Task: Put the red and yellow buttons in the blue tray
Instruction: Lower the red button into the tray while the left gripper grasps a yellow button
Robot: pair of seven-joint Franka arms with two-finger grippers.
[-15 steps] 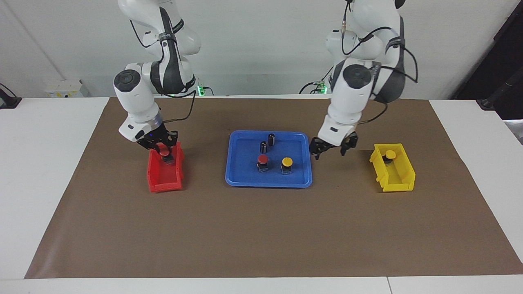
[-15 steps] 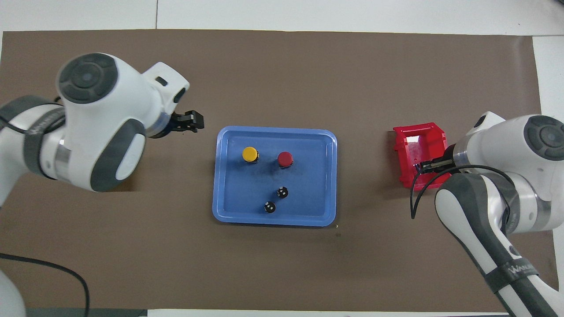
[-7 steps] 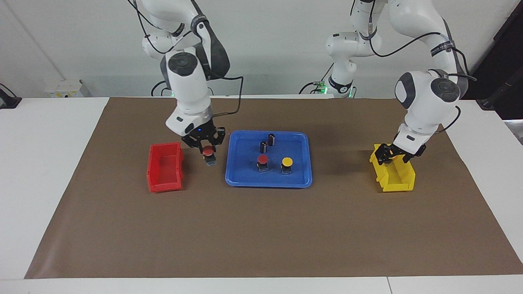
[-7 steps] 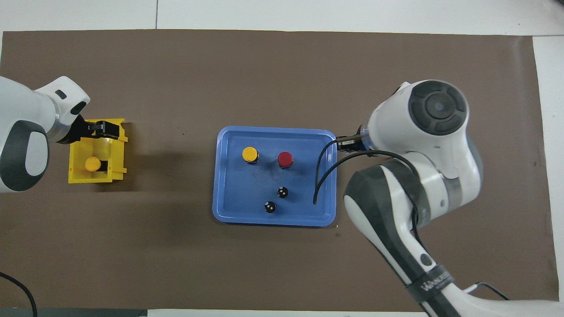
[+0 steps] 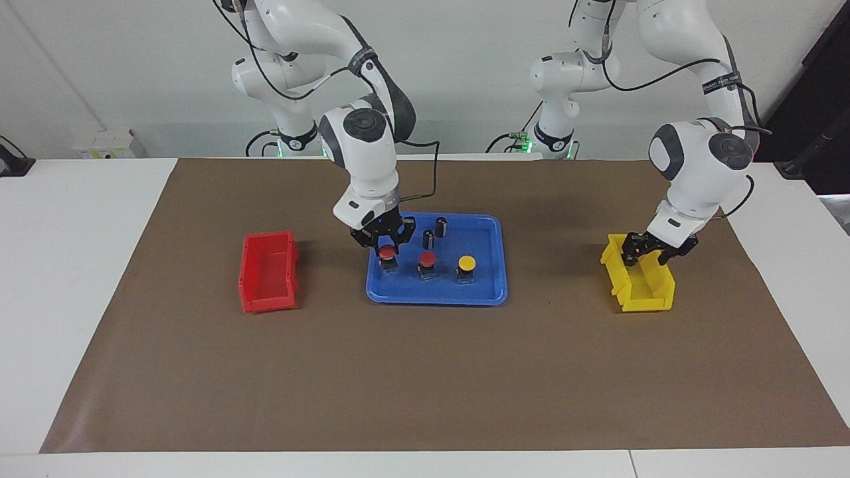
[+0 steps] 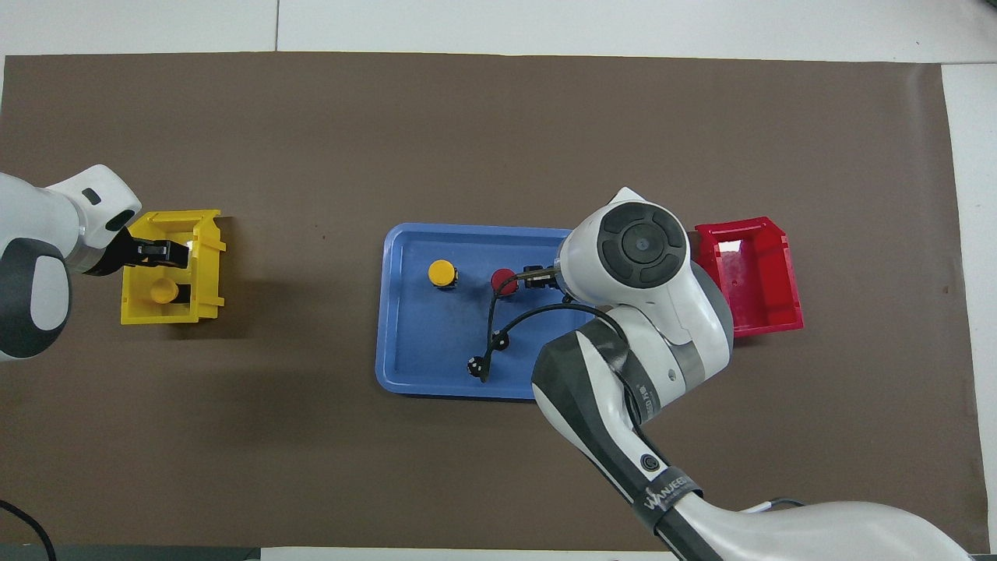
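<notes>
The blue tray (image 5: 488, 282) (image 6: 405, 366) lies mid-table. A red button (image 5: 427, 259) (image 6: 504, 282) and a yellow button (image 5: 467, 263) (image 6: 442, 273) stand in it. My right gripper (image 5: 386, 243) (image 6: 537, 276) is low over the tray's end toward the right arm, shut on a second red button (image 5: 388, 255), which the right arm hides in the overhead view. My left gripper (image 5: 654, 251) (image 6: 160, 251) is down at the yellow bin (image 5: 647, 292) (image 6: 132, 312), where another yellow button (image 6: 163, 291) stands. The facing view hides that button.
Two small dark cylinders (image 5: 428, 239) (image 5: 441, 226) stand in the tray, nearer to the robots than the buttons. A red bin (image 5: 267, 271) (image 6: 752, 273) sits toward the right arm's end of the table. A brown mat (image 5: 425, 372) covers the table.
My right gripper lifted a red button out of the red bin and carried it over the blue tray. My left gripper swung from beside the tray to the yellow bin.
</notes>
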